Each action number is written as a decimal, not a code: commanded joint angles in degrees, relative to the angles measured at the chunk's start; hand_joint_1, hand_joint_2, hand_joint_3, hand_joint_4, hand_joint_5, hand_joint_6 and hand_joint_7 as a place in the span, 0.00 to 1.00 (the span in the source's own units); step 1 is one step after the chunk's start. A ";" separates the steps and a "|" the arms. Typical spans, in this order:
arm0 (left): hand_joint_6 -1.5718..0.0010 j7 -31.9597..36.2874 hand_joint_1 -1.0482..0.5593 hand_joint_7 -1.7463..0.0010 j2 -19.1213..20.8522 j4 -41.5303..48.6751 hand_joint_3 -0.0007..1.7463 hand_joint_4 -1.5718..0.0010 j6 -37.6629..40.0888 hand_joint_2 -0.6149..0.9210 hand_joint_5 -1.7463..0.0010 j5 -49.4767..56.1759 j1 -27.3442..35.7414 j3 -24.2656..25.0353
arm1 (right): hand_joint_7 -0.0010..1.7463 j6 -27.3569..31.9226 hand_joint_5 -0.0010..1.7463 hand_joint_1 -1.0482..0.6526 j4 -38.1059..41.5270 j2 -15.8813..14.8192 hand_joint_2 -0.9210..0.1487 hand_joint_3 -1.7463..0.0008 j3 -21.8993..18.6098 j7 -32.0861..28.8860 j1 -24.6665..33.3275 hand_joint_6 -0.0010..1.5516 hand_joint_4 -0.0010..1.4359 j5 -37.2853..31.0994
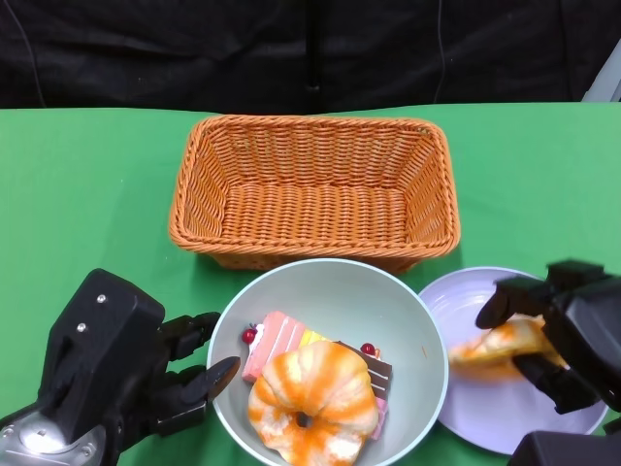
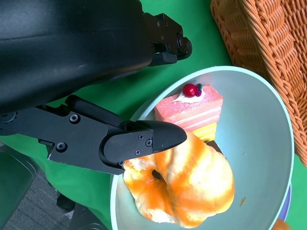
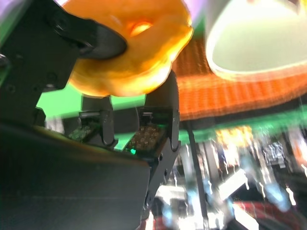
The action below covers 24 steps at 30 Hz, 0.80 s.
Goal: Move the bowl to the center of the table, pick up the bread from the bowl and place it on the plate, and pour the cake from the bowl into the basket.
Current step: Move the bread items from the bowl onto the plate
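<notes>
surface (image 1: pixel 87 184): covered in bright green cloth, reaching across the whole width of the head view.
backdrop (image 1: pixel 194 49): black fabric hanging in loose folds behind the far edge of the surface.
cables (image 1: pixel 315 44): thin dark lines running down the backdrop, near its middle.
pale object (image 1: pixel 604 89): a light grey corner at the far right edge, just above the surface; too little shows to tell what it is.
floor (image 2: pixel 24 201): grey, seen past the near edge of the green cloth in the left wrist view.
room beyond: in the right wrist view, a smeared jumble of bright shapes, possibly furniture.
</notes>
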 commanded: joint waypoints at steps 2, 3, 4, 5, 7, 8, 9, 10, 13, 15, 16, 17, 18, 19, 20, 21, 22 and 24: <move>0.94 -0.25 0.34 1.00 0.91 -0.49 0.31 0.95 0.60 1.00 0.99 -0.36 0.61 0.73 | 0.01 7.00 0.12 0.28 -7.04 -2.08 0.02 0.95 0.29 13.42 2.50 0.20 0.20 3.54; 0.94 -0.24 0.34 1.00 0.91 -0.50 0.31 0.95 0.64 1.00 0.99 -0.34 0.61 0.72 | 0.00 7.81 0.11 0.26 -7.82 -2.10 0.01 0.96 0.30 14.62 2.67 0.18 0.18 3.71; 0.94 -0.25 0.34 1.00 0.92 -0.48 0.31 0.95 0.56 1.00 0.99 -0.29 0.61 0.66 | 0.00 9.06 0.10 0.24 -8.96 -2.22 0.00 0.96 0.40 16.71 2.88 0.16 0.16 3.97; 0.94 -0.26 0.34 1.00 0.92 -0.47 0.31 0.95 0.51 1.00 0.99 -0.26 0.61 0.62 | 0.00 9.98 0.09 0.20 -9.79 -2.28 0.00 0.95 0.46 18.15 3.03 0.14 0.14 4.14; 0.93 -0.29 0.34 1.00 1.05 -0.52 0.31 0.95 0.09 1.00 0.99 -0.04 0.73 0.41 | 0.00 11.34 0.09 0.15 -11.39 -2.43 0.00 0.95 0.56 20.55 3.34 0.12 0.11 4.56; 0.93 -0.25 0.34 1.00 1.11 -0.55 0.31 0.95 0.01 1.00 0.99 0.10 0.76 0.32 | 0.00 11.75 0.08 0.14 -11.93 -2.45 0.00 0.94 0.58 21.24 3.44 0.12 0.11 4.75; 0.93 -0.26 0.33 1.00 1.02 -0.44 0.31 0.95 0.03 1.00 0.99 0.01 0.72 0.38 | 0.00 12.39 0.08 0.14 -12.83 -2.37 0.00 0.94 0.55 22.15 3.61 0.11 0.10 5.10; 0.93 -0.17 0.33 1.00 0.89 -0.37 0.31 0.95 0.20 1.00 0.99 -0.07 0.65 0.46 | 0.00 12.96 0.08 0.11 -13.68 -2.28 0.00 0.91 0.52 22.86 3.77 0.10 0.09 5.26; 0.94 -0.22 0.34 1.00 0.92 -0.44 0.30 0.95 0.57 1.00 0.99 -0.23 0.51 0.62 | 0.00 13.92 0.09 0.08 -15.57 -1.55 0.00 0.84 0.44 22.42 4.25 0.08 0.08 4.70; 0.94 -0.43 0.34 1.00 1.07 -0.56 0.30 0.95 0.59 1.00 0.99 -0.36 0.52 0.70 | 0.00 13.63 0.09 0.09 -16.49 -0.60 0.00 0.83 0.25 19.65 4.69 0.08 0.08 4.01; 0.94 -0.45 0.34 1.00 1.10 -0.65 0.30 0.95 0.61 1.00 0.99 -0.36 0.56 0.69 | 0.01 13.11 0.10 0.11 -16.78 -0.01 0.00 0.85 0.07 17.79 4.97 0.09 0.08 3.98; 0.94 -0.44 0.34 1.00 1.12 -0.73 0.30 0.95 0.64 1.00 0.99 -0.35 0.58 0.67 | 0.01 12.77 0.11 0.11 -16.92 0.32 0.00 0.86 0.00 16.48 5.17 0.10 0.08 4.01; 0.94 -0.43 0.34 1.00 1.13 -0.77 0.30 0.95 0.66 1.00 0.99 -0.34 0.59 0.66 | 0.01 12.56 0.11 0.12 -16.95 0.47 0.00 0.86 0.01 15.62 5.28 0.10 0.08 4.06; 0.94 -0.42 0.33 1.00 1.14 -0.77 0.30 0.95 0.65 1.00 0.99 -0.33 0.60 0.65 | 0.01 12.52 0.11 0.12 -16.92 0.46 0.00 0.86 0.08 15.25 5.32 0.10 0.07 4.13; 0.94 -0.42 0.33 1.00 1.14 -0.77 0.30 0.95 0.65 1.00 0.99 -0.33 0.60 0.65 | 0.01 12.51 0.11 0.12 -16.87 0.39 0.00 0.86 0.16 15.02 5.33 0.10 0.07 4.15; 0.94 -0.42 0.33 1.00 1.14 -0.77 0.30 0.95 0.65 1.00 0.99 -0.33 0.60 0.65 | 0.01 12.52 0.12 0.12 -16.84 0.32 0.00 0.86 0.23 14.86 5.33 0.10 0.07 4.18; 0.94 -0.42 0.33 1.00 1.14 -0.78 0.30 0.95 0.65 1.00 0.99 -0.33 0.60 0.65 | 0.01 12.53 0.12 0.12 -16.82 0.27 0.00 0.86 0.28 14.75 5.33 0.10 0.07 4.20; 0.94 -0.41 0.33 1.00 1.10 -0.53 0.30 0.95 0.63 1.00 0.99 -0.33 0.38 0.66 | 0.01 9.01 0.12 0.12 -17.67 1.00 0.00 0.86 0.34 9.50 5.35 0.10 0.07 3.62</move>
